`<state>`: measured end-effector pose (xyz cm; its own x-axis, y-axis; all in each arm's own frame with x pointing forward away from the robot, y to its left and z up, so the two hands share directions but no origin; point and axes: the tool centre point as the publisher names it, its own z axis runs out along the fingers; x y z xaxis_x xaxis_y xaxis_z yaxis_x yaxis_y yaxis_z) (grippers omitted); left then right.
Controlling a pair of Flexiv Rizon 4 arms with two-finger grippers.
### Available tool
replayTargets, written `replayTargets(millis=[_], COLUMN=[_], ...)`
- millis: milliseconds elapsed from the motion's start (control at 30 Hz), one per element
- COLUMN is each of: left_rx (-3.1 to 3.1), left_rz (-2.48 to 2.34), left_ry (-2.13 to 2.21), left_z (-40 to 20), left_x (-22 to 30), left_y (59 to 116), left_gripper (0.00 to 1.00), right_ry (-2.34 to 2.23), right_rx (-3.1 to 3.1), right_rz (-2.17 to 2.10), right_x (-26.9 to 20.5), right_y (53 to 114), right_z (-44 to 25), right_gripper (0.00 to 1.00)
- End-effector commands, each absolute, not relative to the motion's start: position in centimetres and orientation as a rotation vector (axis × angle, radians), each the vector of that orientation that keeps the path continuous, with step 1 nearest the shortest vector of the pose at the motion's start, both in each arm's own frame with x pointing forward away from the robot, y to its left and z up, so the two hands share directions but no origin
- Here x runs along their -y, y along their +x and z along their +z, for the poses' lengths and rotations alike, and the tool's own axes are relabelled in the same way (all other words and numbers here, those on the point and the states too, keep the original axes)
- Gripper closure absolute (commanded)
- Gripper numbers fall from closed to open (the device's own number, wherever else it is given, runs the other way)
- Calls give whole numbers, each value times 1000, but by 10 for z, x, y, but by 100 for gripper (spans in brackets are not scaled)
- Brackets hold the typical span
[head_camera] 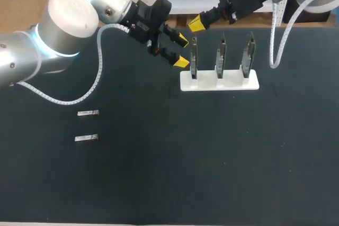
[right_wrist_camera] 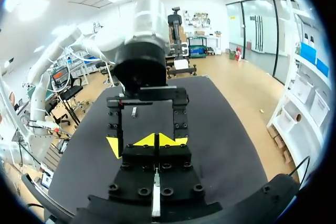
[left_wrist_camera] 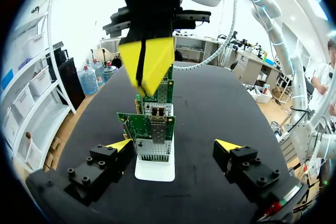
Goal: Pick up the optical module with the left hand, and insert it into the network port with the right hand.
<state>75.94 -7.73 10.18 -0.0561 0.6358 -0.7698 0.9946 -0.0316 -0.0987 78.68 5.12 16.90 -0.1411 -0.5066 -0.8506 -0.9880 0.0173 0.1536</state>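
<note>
Left gripper (head_camera: 182,51), spread empty, is hovering far from the nearest small silver metal optical module (head_camera: 87,113), likely light, rigid, slick; pinch long sides

Wide bare counter (head_camera: 212,157) across the near side and the right, open for passing. At the left, only a farther optical module (head_camera: 88,113) and a nearer optical module (head_camera: 86,138), lying flat and low. Blocked at the far middle by a white stand (head_camera: 219,82) carrying three upright boards (head_camera: 220,59), with narrow gaps between. Crowded around the leftmost board (head_camera: 193,59): left tool (head_camera: 182,51) spread wide just beside it, right tool (head_camera: 195,24) with tips pressed together close above.
</note>
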Motion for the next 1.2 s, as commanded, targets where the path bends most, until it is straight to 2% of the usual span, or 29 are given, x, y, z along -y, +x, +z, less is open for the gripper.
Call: replayTargets(millis=[33,600,1200], left_rx=[-1742,-1742,-1742], left_rz=[-915,-915,-915], left_ry=[1717,1717,1717], left_z=[102,102,102], left_x=[78,78,78], left_y=[762,762,762], left_gripper=[0,0,0], right_ry=[-1516,-1577,-1609], right_rx=[-1681,-1690,-1775], right_rz=[1054,1004,960], right_x=[-31,37,58], right_y=[784,770,773], right_z=[184,182,156], right_gripper=[100,100,100])
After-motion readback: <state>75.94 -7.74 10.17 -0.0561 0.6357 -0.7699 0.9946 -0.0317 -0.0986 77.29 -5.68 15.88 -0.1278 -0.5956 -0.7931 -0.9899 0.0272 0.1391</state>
